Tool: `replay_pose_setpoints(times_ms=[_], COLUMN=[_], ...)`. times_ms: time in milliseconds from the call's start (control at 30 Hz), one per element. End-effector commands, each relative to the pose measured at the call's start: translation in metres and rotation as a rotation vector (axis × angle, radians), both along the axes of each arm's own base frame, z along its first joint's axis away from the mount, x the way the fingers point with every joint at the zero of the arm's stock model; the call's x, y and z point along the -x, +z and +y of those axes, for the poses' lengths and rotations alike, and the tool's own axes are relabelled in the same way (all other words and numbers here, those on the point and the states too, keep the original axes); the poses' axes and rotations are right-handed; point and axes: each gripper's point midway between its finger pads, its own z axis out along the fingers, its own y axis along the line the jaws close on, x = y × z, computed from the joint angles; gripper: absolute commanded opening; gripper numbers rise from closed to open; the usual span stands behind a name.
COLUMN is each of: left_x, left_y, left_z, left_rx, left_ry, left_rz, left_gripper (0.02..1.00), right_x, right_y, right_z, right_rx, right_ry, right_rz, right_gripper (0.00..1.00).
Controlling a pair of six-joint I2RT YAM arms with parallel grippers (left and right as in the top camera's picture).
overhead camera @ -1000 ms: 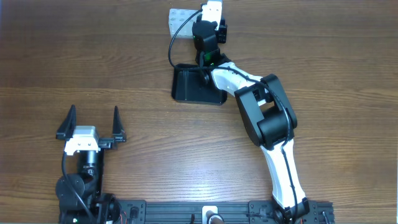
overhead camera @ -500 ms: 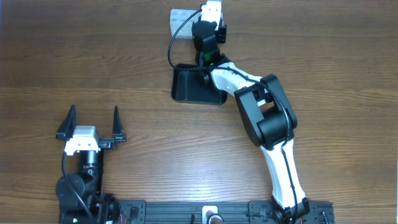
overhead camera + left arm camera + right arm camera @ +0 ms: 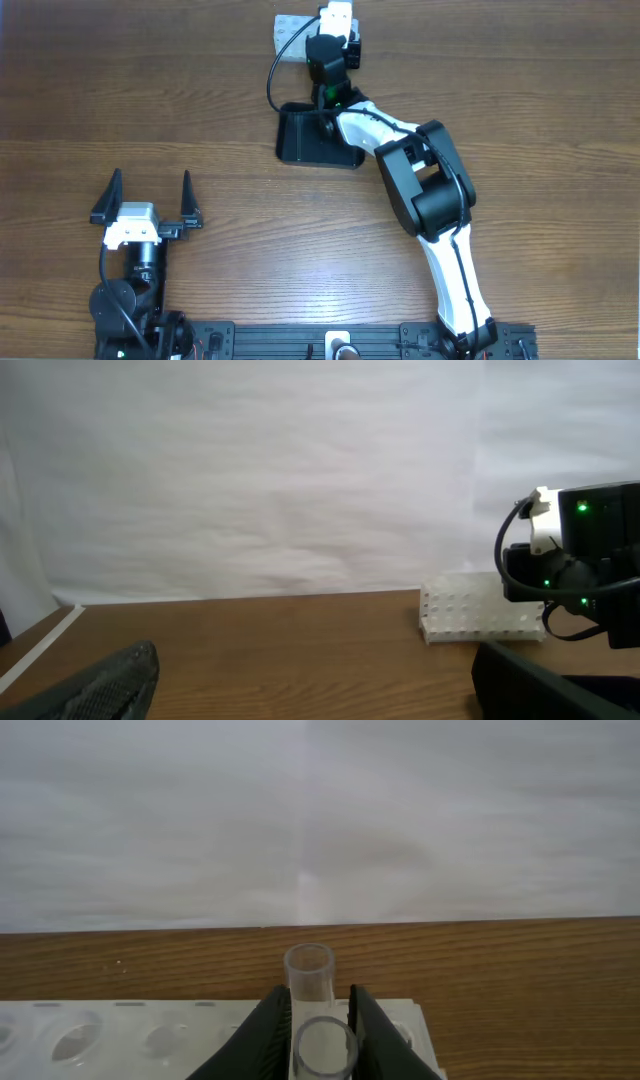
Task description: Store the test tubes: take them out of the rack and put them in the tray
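The left arm sits folded low at the lower left of the top view, its left gripper (image 3: 150,178) pointing up the frame with fingers spread wide. The right arm rises from the bottom right, bends at its elbow and stretches to the top centre. There the right gripper (image 3: 318,1005) has its fingers pressed against a test tube (image 3: 325,1046).

From above, the right arm (image 3: 430,190) hides the right end of the rack (image 3: 290,27) at the worktop's far edge, and the far right corner of the tray (image 3: 300,145). In the right wrist view, the bottom edge cuts off the test tube (image 3: 308,970) pinched in the right gripper (image 3: 319,1010).
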Motion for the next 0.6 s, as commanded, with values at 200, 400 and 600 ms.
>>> replay_pose_setpoints(times_ms=[200,400,600], left_x=[0.001,0.001,0.001], left_y=[0.001,0.001,0.001], left_z=[-0.001,-0.001,-0.001], left_rx=[-0.015,-0.015,-0.015], left_ry=[-0.004,-0.004,-0.004], left_rz=[-0.009,-0.009,-0.009], left_gripper=[1.000,1.000,1.000], right_x=[-0.002,0.008,0.022], right_y=[0.019,0.058,0.108], right_z=[0.012,0.023,0.028], right_rx=[0.019,0.030,0.070], right_ry=[0.013,0.040,0.038], right_rz=[-0.039,-0.061,-0.114], right_gripper=[0.178,0.132,0.106])
